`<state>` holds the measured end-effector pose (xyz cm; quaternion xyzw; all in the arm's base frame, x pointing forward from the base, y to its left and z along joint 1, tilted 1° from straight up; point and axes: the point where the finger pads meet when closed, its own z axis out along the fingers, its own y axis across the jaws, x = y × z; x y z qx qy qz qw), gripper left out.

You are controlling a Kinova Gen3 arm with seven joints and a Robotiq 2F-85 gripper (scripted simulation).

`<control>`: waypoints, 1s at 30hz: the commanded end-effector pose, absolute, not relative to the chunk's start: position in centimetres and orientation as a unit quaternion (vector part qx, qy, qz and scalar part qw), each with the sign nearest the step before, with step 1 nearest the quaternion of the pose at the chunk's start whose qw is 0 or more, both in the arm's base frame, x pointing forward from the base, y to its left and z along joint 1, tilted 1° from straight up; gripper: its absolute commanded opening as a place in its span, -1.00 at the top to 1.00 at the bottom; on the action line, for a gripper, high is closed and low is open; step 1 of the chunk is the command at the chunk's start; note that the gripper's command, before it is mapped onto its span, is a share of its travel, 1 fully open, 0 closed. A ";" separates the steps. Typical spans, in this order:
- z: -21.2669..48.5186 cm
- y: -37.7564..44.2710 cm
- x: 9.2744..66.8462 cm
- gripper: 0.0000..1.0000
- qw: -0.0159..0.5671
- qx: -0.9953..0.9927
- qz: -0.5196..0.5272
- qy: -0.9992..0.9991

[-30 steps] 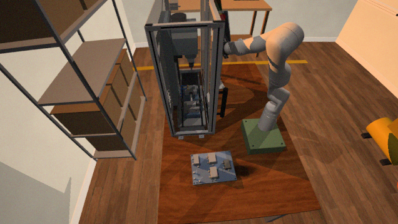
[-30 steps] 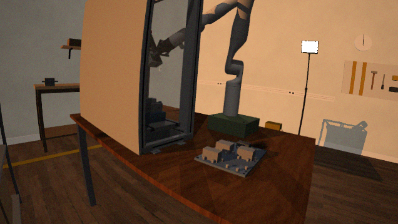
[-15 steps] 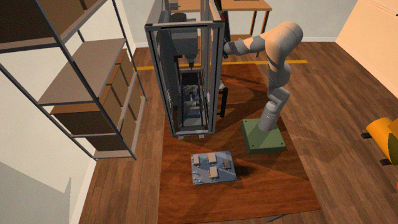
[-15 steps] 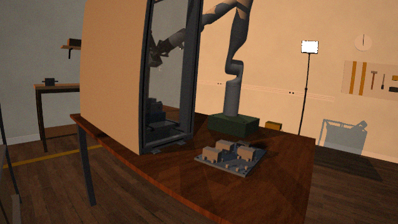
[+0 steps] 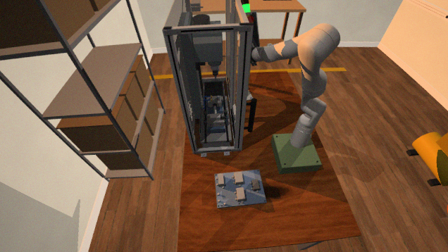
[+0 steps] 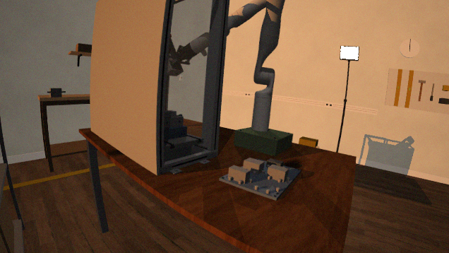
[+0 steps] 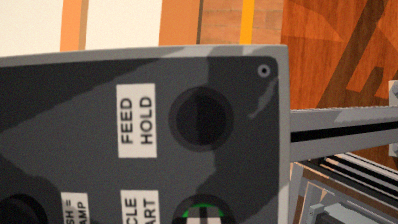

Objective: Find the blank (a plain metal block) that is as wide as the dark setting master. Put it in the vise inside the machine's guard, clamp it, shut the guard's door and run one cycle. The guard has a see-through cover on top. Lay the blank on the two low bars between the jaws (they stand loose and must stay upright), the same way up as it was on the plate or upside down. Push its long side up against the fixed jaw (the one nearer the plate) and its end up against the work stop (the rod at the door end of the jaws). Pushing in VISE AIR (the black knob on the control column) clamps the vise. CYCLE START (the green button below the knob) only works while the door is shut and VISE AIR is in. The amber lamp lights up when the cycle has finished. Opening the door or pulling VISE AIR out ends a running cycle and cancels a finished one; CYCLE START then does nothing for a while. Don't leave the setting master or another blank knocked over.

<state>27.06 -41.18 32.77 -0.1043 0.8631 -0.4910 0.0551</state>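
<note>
The Robotiq gripper (image 5: pixel 253 60) (image 6: pixel 176 61) (image 7: pixel 203 219) is closed, its tips over the green CYCLE START button; contact is unclear. Farther out, three pale blanks and the dark setting master (image 5: pixel 255 184) (image 6: pixel 275 162) stand on the plate (image 5: pixel 229 205) (image 6: pixel 247 189); the vise's contents are indistinct.

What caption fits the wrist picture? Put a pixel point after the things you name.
Closed pincer (image 7: pixel 202 220) over the green CYCLE START button (image 7: pixel 204 206), beside FEED HOLD (image 7: pixel 201 119).

Quick count from my end: I've got three round buttons (image 7: pixel 201 119) and three labels (image 7: pixel 136 150) around the hand (image 5: pixel 253 58) (image 6: pixel 178 61) (image 7: pixel 203 219), plus, well apart from it, one plate (image 5: pixel 229 202) (image 6: pixel 247 188), three pale blocks (image 5: pixel 240 194) (image 6: pixel 238 174) and one dark block (image 5: pixel 255 184) (image 6: pixel 275 162).
</note>
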 end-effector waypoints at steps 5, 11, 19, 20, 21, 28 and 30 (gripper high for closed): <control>32.8 -41.2 27.1 0.80 0.055 -0.104 -0.491 0.863; 33.1 -40.7 27.0 0.80 0.055 -0.104 -0.491 0.863; 34.3 -38.7 26.5 0.80 0.055 -0.104 -0.491 0.863; 34.3 -38.7 26.5 0.80 0.055 -0.104 -0.491 0.863; 34.3 -38.7 26.5 0.80 0.055 -0.104 -0.491 0.863; 34.6 -38.2 26.4 0.80 0.055 -0.104 -0.491 0.863; 35.2 -37.2 26.1 0.80 0.055 -0.104 -0.491 0.863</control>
